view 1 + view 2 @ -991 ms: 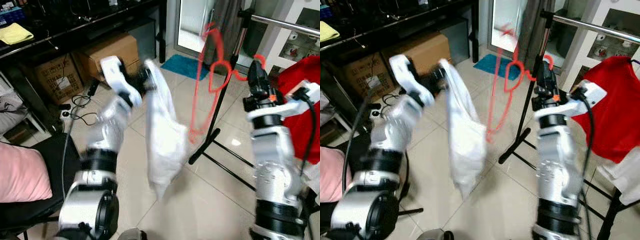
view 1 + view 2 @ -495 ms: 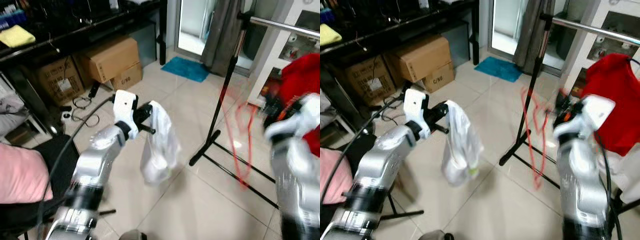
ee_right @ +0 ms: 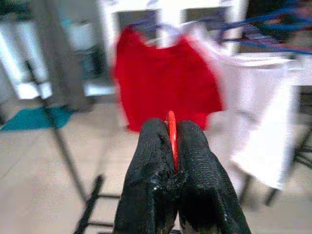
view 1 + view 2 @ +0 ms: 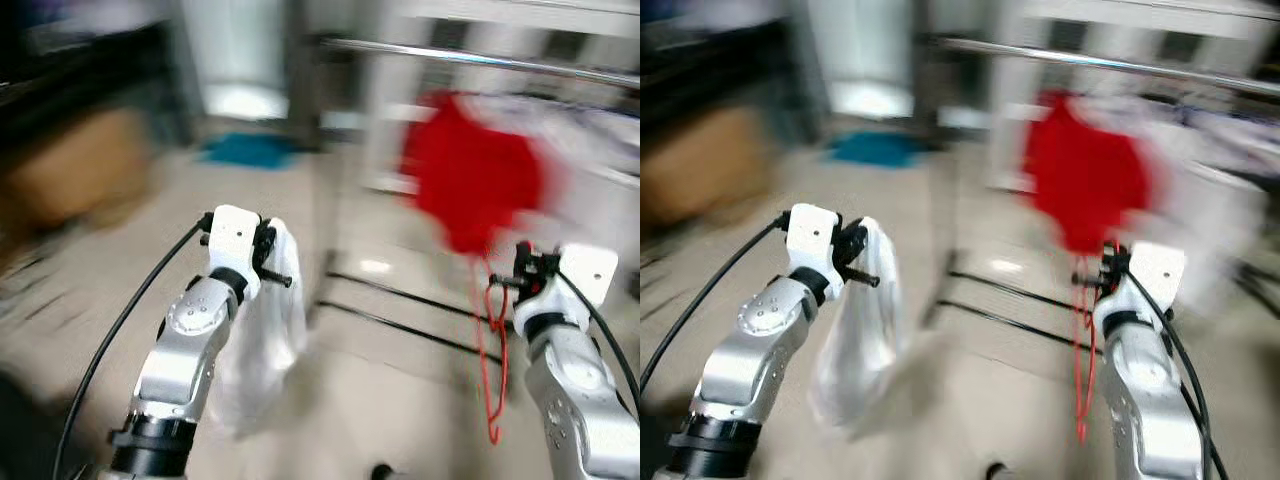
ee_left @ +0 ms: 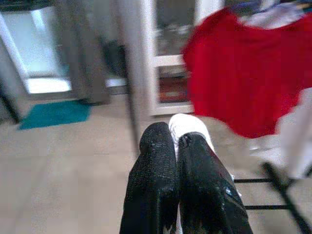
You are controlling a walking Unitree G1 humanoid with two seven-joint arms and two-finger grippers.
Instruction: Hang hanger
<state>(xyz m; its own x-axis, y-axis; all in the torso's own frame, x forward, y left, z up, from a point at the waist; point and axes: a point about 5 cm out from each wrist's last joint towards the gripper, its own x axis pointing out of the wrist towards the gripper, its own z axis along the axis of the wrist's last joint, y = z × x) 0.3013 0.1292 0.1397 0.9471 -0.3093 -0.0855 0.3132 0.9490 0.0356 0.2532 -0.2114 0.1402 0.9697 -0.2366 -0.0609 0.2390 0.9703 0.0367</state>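
Lowered hanger (image 4: 490, 350) in right pincer (image 3: 170, 141)

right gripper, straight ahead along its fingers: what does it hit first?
Likely the red shirt hanging on the rail: it sits dead ahead of the right gripper, which is shut on the red hanger. Depth is unclear through the blur.

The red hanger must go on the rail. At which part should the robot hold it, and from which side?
Judging from its pose, the best grip is where the right gripper already pinches the red hanger: on the thin wire at its top, from the robot's side. The loop then hangs free below, and its top can probably rise toward the rail.
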